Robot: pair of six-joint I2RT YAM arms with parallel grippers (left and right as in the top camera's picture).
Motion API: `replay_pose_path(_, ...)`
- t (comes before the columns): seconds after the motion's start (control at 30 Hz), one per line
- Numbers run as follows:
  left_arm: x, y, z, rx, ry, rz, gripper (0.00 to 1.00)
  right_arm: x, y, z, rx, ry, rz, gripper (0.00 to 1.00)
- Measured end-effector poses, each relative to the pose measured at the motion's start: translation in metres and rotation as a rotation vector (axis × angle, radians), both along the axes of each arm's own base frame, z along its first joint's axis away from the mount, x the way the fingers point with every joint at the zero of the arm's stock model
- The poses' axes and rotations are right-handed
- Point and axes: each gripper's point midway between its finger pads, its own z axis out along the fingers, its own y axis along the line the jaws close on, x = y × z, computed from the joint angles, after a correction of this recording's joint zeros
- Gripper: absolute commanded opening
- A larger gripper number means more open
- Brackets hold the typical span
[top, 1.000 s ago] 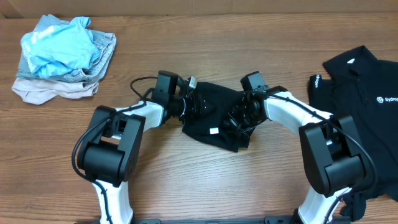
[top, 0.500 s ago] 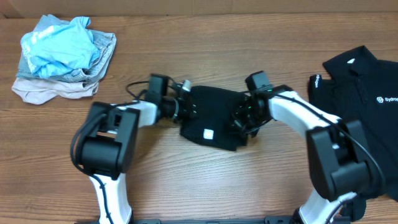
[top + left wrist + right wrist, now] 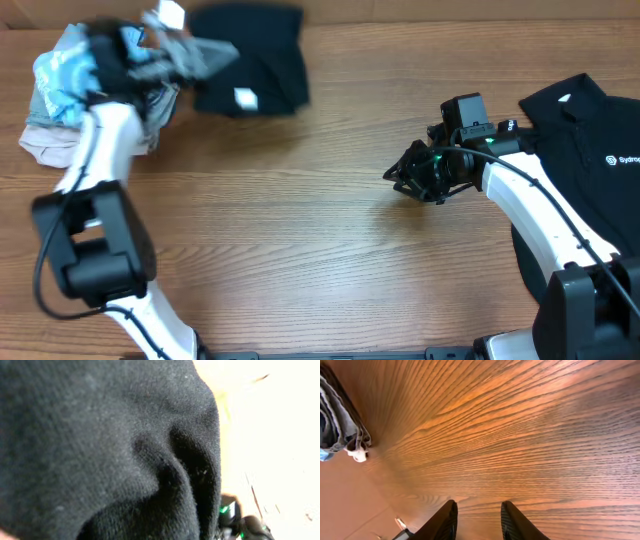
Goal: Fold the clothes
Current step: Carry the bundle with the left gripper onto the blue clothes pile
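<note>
The plain black shirt point(image 3: 250, 75), folded, with its small white label up, is at the back left beside the pile of clothes point(image 3: 75, 110). My left gripper point(image 3: 185, 52) is blurred at the shirt's left edge and shut on it. Black cloth point(image 3: 100, 445) covers most of the left wrist view. My right gripper point(image 3: 405, 178) hovers over bare wood right of centre. Its jaws point(image 3: 477, 521) stand apart with nothing between them. The collared black shirt point(image 3: 580, 130) with white chest lettering lies at the right edge.
The pile at the back left holds light-blue, grey and beige garments. Its grey edge point(image 3: 337, 420) shows at the left of the right wrist view. The wooden table point(image 3: 300, 230) spreads between the two arms.
My left arm has swung the folded black shirt from the table's centre to the back left, by the pile. My right gripper has let go of it, drawn back to the right and opened wider.
</note>
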Motion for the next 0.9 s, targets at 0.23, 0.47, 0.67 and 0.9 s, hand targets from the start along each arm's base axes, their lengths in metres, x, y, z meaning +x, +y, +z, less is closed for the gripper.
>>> replay_pose_path(0.23,0.000,0.153,0.028,0.016,0.050,0.395,0.04,0.002,-0.004,-0.002,-0.029,-0.011,-0.004,0.33)
replay_pose_path(0.47,0.000,0.263,-0.048,0.231,0.303,0.908,0.04,0.003,-0.007,-0.004,-0.045,-0.013,-0.008,0.32)
replay_pose_path(0.67,0.032,0.262,-0.056,0.299,0.202,0.950,0.04,0.000,-0.007,-0.005,-0.050,-0.001,-0.008,0.32)
replay_pose_path(0.9,0.053,0.258,-0.024,0.179,0.076,0.963,0.04,-0.003,-0.011,-0.008,-0.071,0.015,-0.013,0.33)
